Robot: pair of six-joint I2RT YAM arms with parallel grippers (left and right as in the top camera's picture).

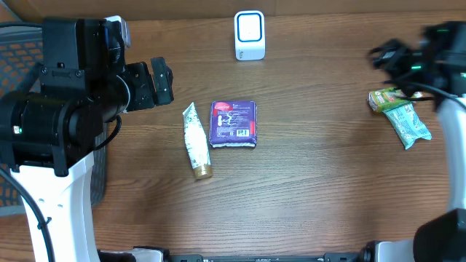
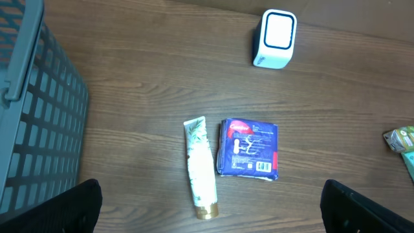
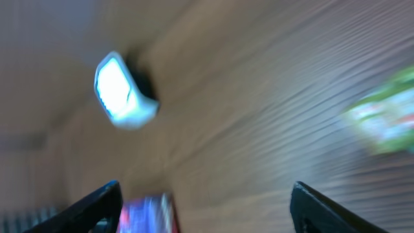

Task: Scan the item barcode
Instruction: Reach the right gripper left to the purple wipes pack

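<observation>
The right claw (image 3: 206, 210) gapes wide and empty. The green packets (image 1: 408, 124) lie on the worktop (image 1: 320, 182) just beside it, and the white scanner (image 1: 249, 35) is well off ahead, blurred. The left claw (image 1: 166, 81), fully spread and holding nothing, hangs above the worktop. Ahead of it the tube (image 2: 200, 165) and the purple packet (image 2: 249, 149) lie side by side, with the scanner beyond them.

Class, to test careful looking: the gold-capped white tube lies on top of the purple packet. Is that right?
No. The gold-capped white tube lies beside the purple packet, flat on the table, not on top of it. The overhead view shows this.
</observation>
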